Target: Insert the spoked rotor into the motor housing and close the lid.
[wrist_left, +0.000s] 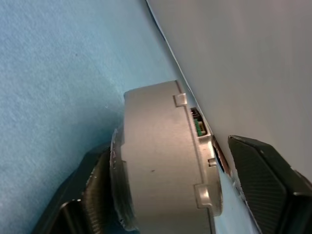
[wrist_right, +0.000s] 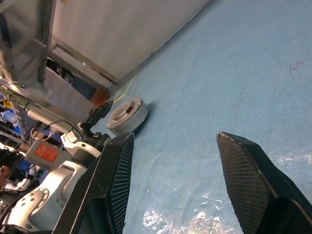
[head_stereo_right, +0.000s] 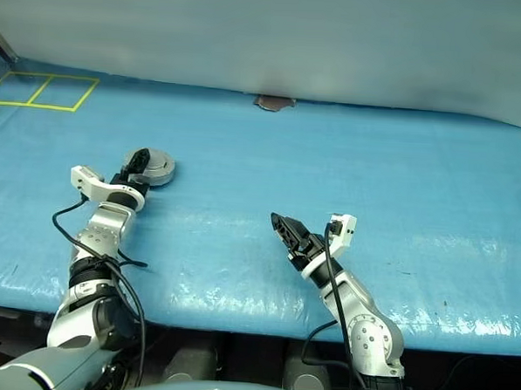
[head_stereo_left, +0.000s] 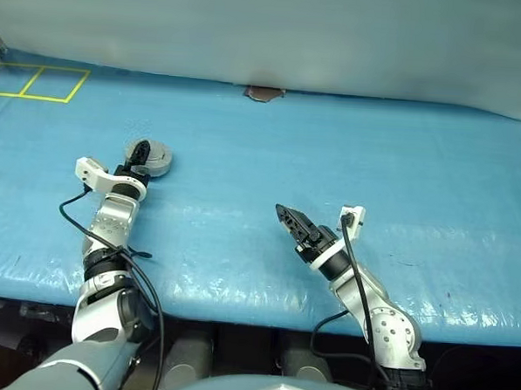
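Two claws are showing in the head views: the left claw (head_stereo_left: 139, 151) is reaching to the closed housing (head_stereo_left: 154, 160), fingers on either side of it, while the right claw (head_stereo_left: 287, 217) is hovering well apart. Left wrist view: the housing (wrist_left: 163, 161) is sitting between spread fingers (wrist_left: 258, 180), a gap showing. Right wrist view: the right fingers (wrist_right: 246, 180) are standing apart, gripping nothing, the housing (wrist_right: 127, 115) lying far ahead.

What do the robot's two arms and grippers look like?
Both arms are silver-grey metal segments with black joint bands and loose black cables. Each wrist bears a small white block. The left gripper and right gripper each have two black fingers with finely ribbed inner pads.
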